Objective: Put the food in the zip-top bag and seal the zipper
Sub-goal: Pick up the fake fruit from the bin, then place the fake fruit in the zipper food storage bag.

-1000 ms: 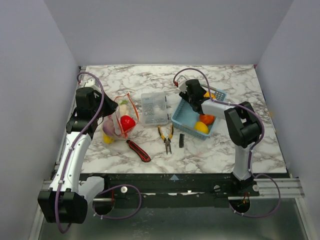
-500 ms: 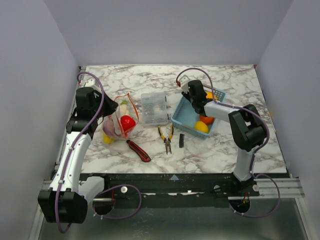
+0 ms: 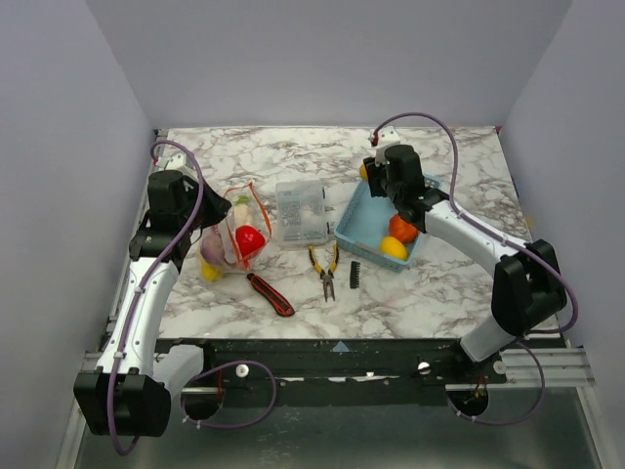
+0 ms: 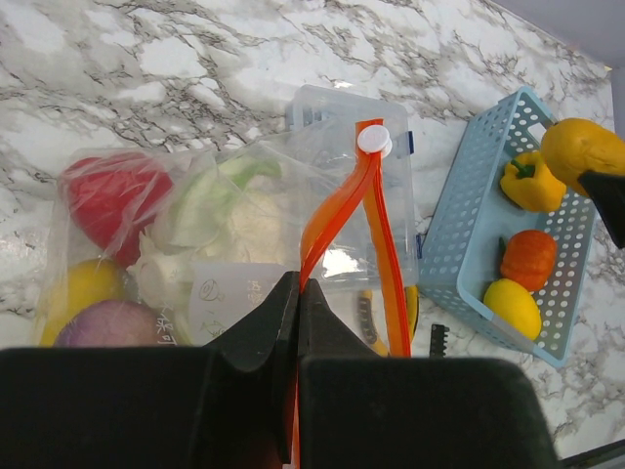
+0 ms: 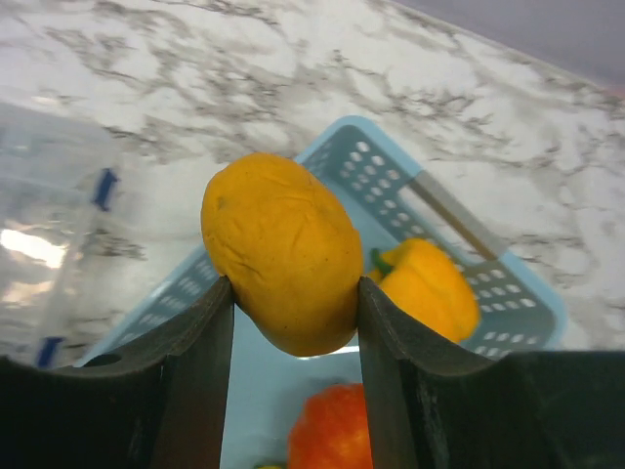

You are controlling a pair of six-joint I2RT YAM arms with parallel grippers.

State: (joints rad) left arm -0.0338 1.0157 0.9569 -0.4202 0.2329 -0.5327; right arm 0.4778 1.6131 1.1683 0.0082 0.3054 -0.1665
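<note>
both end effectors closed: left [image 4: 298,288] on zipper [image 4: 337,210], right [image 5: 293,293] on orange food [image 5: 278,234], newly above basket [image 5: 391,176]

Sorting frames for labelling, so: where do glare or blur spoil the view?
Left wrist: white glints on the bag, and the dark fingers up close look soft. Right wrist: the clear box is blurred with a bright glint; the gripped yellow food piece is sharp. Top view: even light, soft shadows.

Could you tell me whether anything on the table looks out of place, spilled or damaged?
Only the hardware stands out: yellow-handled pliers and a red-and-black utility knife lie on the marble between the zip-top bag and the blue basket, which is odd among toy food. Nothing looks spilled or damaged.
</note>
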